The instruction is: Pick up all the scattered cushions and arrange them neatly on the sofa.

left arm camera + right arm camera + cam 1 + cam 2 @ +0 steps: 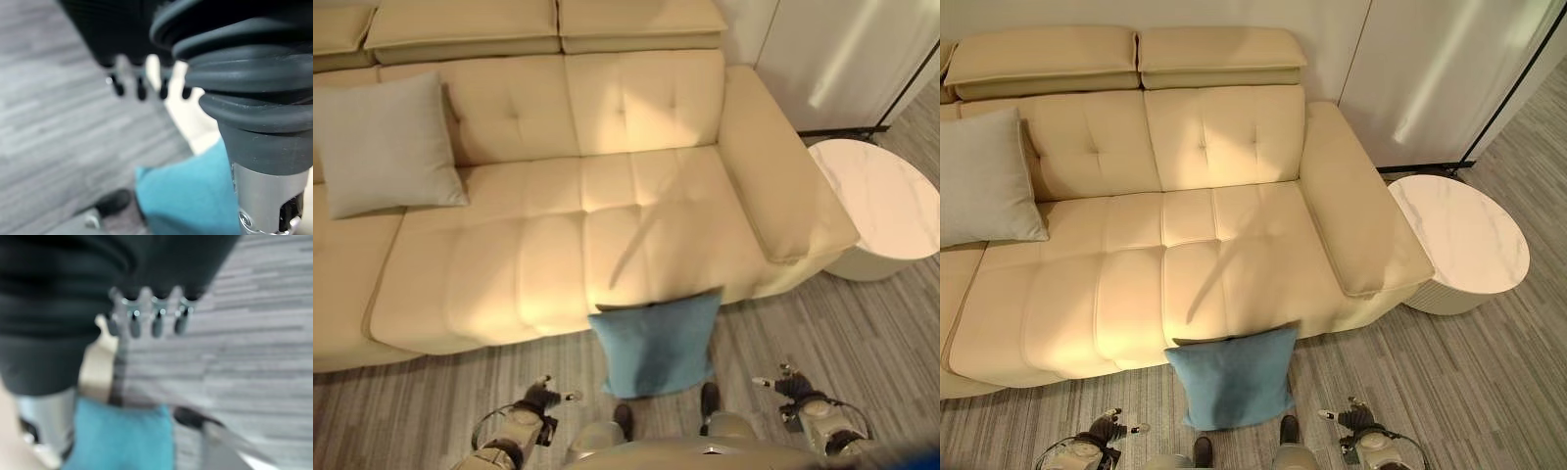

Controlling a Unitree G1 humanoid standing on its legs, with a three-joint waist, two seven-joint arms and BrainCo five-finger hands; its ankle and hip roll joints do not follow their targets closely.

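A blue cushion [656, 343] stands on the grey floor, leaning against the front of the cream sofa [548, 264]. It also shows in the wrist views as a teal cushion [190, 196] [122, 440]. A grey cushion [382, 142] rests upright against the sofa's backrest at the left. My left hand [540, 397] hangs low to the left of the blue cushion, its fingers [142, 88] relaxed and holding nothing. My right hand [788, 387] hangs to the cushion's right, its fingers [151, 318] also relaxed and empty.
A round white marble side table [876, 206] stands beside the sofa's right armrest [783, 186]. White cabinet doors [1430, 69] rise behind it. Grey plank floor [862, 343] runs along the sofa's front.
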